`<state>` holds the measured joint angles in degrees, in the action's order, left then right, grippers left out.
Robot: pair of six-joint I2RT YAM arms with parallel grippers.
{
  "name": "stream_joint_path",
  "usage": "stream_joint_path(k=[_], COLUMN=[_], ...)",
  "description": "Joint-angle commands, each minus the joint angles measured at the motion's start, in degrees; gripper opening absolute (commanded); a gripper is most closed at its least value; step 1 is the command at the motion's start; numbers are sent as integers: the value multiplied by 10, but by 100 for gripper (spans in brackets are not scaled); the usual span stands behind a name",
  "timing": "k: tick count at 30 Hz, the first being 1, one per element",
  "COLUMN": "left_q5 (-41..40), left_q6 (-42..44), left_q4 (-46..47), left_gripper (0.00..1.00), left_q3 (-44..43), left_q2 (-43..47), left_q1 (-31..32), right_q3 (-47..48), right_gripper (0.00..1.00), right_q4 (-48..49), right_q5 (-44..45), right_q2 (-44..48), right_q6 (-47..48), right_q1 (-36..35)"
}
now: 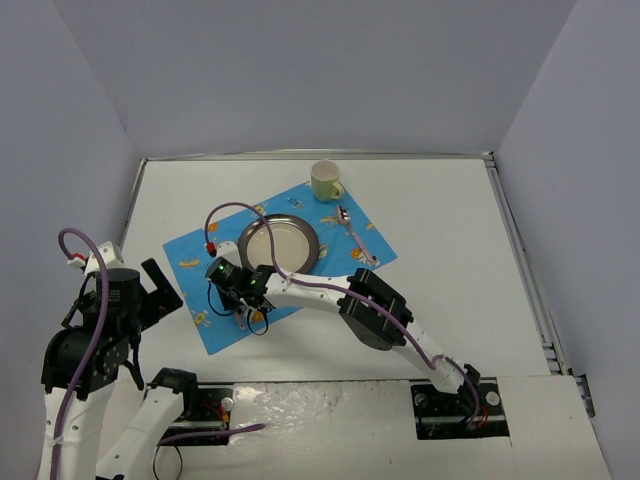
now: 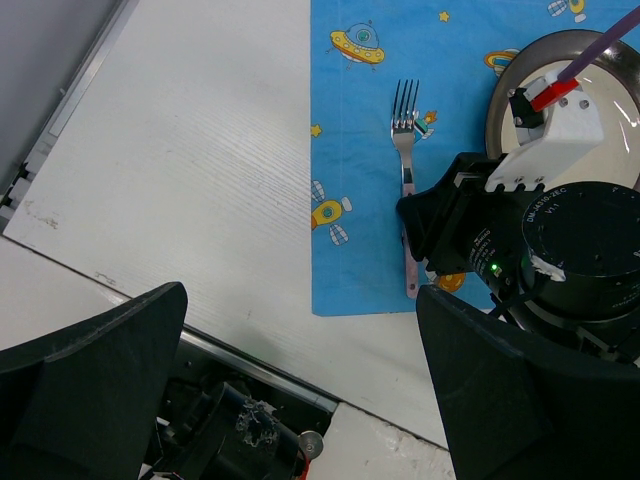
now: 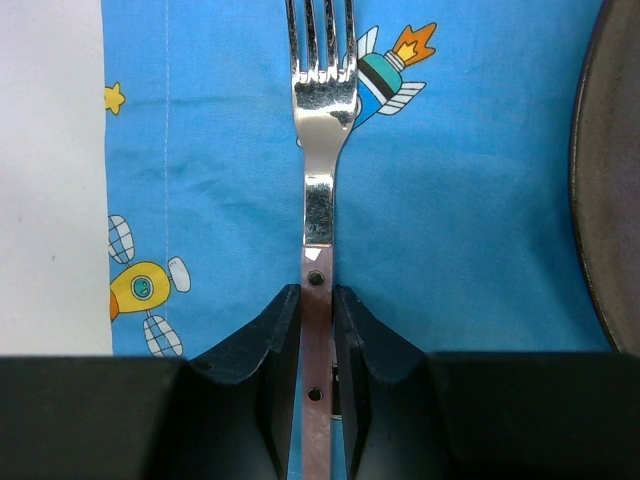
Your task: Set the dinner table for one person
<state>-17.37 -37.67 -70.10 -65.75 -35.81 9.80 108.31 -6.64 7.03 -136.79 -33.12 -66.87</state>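
Observation:
A fork (image 3: 318,200) with a pinkish handle lies flat on the blue cartoon-print placemat (image 3: 480,200), left of the grey plate (image 3: 600,200). My right gripper (image 3: 317,300) is low over the mat, with its two black fingers closed against the sides of the fork's handle. In the top view the right gripper (image 1: 240,300) is at the mat's near left part, beside the plate (image 1: 310,255). My left gripper (image 1: 160,290) is open and empty, raised at the near left of the dinner table (image 1: 450,260). The fork (image 2: 405,150) also shows in the left wrist view.
A pale yellow-green cup (image 1: 325,180) stands at the mat's far edge. A spoon (image 1: 355,235) lies on the mat right of the plate. A purple cable (image 1: 235,207) loops over the mat. Metal edge strips (image 1: 520,250) and grey walls bound the table.

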Motion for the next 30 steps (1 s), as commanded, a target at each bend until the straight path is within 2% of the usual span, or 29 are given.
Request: stream_joint_path(k=[1, 13, 20, 30], left_q5=[1, 0, 1, 1], left_q6=[3, 3, 3, 5], left_q4=[19, 13, 13, 14], left_gripper=[97, 97, 97, 97], left_q3=[1, -1, -1, -9], left_q2=[-4, 0, 0, -2], left_q1=[4, 4, 4, 4], right_q3=[18, 22, 26, 17], right_gripper=[17, 12, 14, 41], right_q4=[18, 19, 19, 18], right_q5=[-1, -4, -1, 19], right_q2=[3, -1, -4, 35], right_q6=[-5, -19, -23, -1], right_q1=[-6, -11, -12, -10])
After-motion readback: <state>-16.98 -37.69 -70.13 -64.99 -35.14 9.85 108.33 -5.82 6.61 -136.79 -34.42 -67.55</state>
